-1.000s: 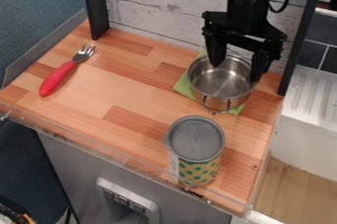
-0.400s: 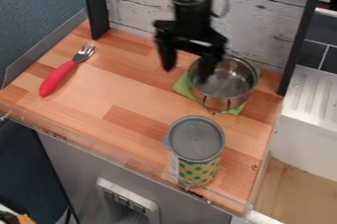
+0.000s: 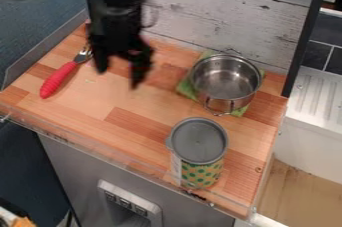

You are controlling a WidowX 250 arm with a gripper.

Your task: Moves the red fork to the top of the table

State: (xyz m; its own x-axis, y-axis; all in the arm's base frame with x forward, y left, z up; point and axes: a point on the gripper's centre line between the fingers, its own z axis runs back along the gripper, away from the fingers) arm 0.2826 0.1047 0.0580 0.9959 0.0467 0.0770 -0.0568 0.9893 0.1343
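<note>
The black gripper (image 3: 118, 77) hangs over the back left part of the wooden table (image 3: 143, 138), open, with nothing held between its two fingers. Just left of it lies the red fork (image 3: 59, 79), its red handle toward the left front edge and its metal head angled to the back. The tips of the tines are partly hidden behind the gripper. Gripper and fork look apart.
A metal pot (image 3: 226, 83) stands on a green cloth (image 3: 186, 88) at the back right. Near the front right edge is a can with a grey lid (image 3: 198, 141). A dark post and a white plank wall (image 3: 220, 16) border the back.
The arm has swung left, from above the pot, past its left side, to beside the fork. Fork, pot and can have stayed in place.
</note>
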